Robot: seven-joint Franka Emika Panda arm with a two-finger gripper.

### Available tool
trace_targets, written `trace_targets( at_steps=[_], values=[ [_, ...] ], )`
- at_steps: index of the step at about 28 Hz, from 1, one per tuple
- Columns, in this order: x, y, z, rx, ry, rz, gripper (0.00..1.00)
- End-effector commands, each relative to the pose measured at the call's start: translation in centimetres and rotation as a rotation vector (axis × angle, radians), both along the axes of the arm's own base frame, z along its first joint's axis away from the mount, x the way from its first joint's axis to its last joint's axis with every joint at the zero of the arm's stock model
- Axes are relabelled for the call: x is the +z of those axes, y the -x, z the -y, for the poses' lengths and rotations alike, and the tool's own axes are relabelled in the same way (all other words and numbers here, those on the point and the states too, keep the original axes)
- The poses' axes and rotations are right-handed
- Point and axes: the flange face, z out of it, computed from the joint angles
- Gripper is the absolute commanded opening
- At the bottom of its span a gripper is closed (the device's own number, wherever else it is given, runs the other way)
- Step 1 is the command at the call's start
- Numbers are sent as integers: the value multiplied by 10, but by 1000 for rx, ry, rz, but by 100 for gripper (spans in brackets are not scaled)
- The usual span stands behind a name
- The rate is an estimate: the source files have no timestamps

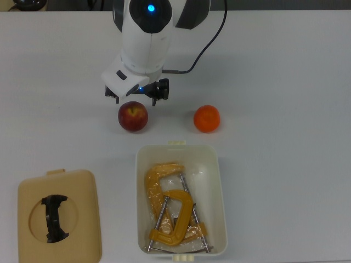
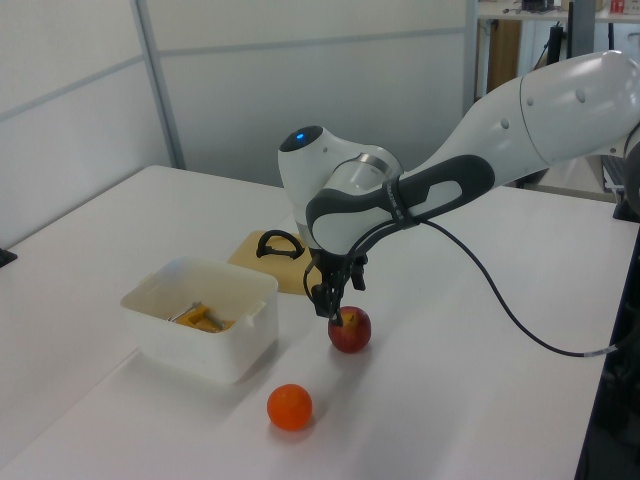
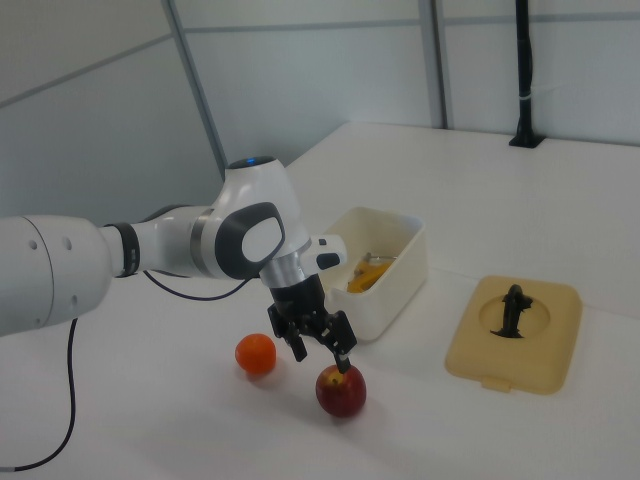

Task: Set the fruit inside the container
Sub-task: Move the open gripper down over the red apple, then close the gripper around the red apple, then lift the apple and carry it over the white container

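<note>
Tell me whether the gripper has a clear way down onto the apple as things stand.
Probably yes. The gripper hangs open just above the apple, with nothing between them; the orange and the container stand apart to either side.

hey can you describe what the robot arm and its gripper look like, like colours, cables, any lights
The arm is glossy white with rounded, bulbous segments and a dark grey band at the joints. A small blue light glows on the wrist housing. A thin black cable runs loose from the wrist and trails over the white table. The small black two-finger gripper sits beneath a white block-shaped flange.
</note>
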Motion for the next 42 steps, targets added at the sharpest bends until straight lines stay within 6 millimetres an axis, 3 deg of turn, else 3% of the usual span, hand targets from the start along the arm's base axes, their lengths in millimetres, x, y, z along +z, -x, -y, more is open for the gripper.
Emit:
trace_targets(
  at_steps=[1,9,20,23,25,26,28,30,37,38,42],
  values=[
    [-16,0,-2,-7,30,9,100],
    [-30,-4,-1,-10,50,15,100],
    [-75,-12,-4,-52,130,30,100],
    [-77,-13,-10,-60,135,39,81],
    [-74,-14,-11,-58,134,45,59],
    [-68,-16,-11,-62,131,56,34],
    [-60,-17,-10,-71,123,67,12],
    [-44,-19,-8,-75,115,88,0],
    [38,-30,15,-168,-5,212,0],
    [59,-35,18,-196,-44,230,0],
    [89,-46,17,-230,-82,269,0]
  ],
)
